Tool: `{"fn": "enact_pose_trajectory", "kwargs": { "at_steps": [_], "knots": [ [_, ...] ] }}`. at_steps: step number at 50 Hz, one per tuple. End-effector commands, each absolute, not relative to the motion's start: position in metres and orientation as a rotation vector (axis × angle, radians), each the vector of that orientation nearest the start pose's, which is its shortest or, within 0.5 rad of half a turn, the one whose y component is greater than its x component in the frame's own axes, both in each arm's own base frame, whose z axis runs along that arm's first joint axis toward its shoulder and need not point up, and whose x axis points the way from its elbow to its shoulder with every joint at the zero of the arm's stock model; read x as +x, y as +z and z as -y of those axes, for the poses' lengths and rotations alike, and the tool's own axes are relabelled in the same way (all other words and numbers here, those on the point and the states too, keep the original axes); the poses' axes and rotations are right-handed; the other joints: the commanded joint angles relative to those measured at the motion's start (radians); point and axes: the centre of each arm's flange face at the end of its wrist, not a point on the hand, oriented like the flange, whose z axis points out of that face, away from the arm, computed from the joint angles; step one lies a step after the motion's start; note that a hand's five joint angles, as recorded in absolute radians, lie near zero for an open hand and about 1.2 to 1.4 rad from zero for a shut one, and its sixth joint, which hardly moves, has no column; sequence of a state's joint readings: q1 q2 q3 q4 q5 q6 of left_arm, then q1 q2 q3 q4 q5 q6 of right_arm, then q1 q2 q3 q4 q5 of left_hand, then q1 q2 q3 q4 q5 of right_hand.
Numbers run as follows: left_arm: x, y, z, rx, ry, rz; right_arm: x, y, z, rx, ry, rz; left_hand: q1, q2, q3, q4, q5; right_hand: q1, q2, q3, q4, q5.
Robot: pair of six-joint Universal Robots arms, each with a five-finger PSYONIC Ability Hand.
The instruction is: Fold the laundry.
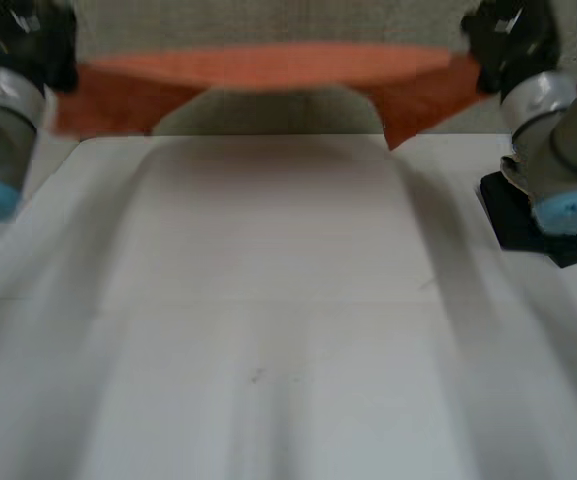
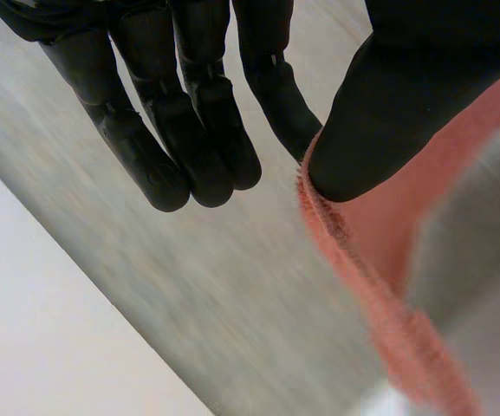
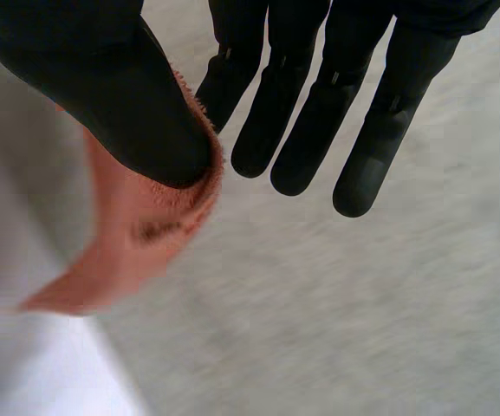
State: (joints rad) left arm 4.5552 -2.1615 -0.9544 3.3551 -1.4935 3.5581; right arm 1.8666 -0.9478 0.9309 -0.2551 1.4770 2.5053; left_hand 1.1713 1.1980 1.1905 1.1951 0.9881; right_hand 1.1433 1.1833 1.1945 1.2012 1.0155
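Well, we hold the orange towel (image 1: 268, 68) stretched in the air above the far edge of the table (image 1: 268, 300), left hand (image 1: 28, 40) and right hand (image 1: 508, 40) each pinching one end between thumb and a straight finger. Both pinches look shallow, so an end could slip free in lowering, we judge; the towel is fuzzy, limp and hemmed.
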Motion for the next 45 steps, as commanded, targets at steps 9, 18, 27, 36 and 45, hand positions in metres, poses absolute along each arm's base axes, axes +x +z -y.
{"fn": "enact_pose_trajectory", "kwargs": {
  "at_steps": [9,18,27,36,45],
  "knots": [
    [-0.202,0.162,0.382,0.999,-1.752,-2.101,0.250,0.159,0.370,-1.542,-1.896,-2.294,0.225,0.198,0.206,0.201,0.234,0.253,0.213,0.202,0.195,0.206],
    [-0.175,0.172,0.283,1.277,-1.253,-2.288,0.207,0.195,0.296,-1.820,-1.350,-2.463,0.225,0.198,0.206,0.201,0.234,0.253,0.213,0.202,0.195,0.206],
    [-0.159,0.176,0.241,1.561,-1.027,-2.277,0.185,0.199,0.267,-2.076,-1.029,-2.387,0.225,0.198,0.206,0.201,0.234,0.253,0.213,0.202,0.195,0.206],
    [-0.204,0.181,0.325,1.388,-1.347,-2.120,0.210,0.165,0.336,-1.822,-1.463,-2.515,0.225,0.198,0.206,0.201,0.234,0.253,0.213,0.202,0.195,0.206],
    [-0.243,0.180,0.402,1.195,-1.566,-1.977,0.230,0.165,0.398,-1.531,-2.080,-2.384,0.225,0.198,0.206,0.201,0.234,0.253,0.213,0.202,0.195,0.206]
  ]
}}
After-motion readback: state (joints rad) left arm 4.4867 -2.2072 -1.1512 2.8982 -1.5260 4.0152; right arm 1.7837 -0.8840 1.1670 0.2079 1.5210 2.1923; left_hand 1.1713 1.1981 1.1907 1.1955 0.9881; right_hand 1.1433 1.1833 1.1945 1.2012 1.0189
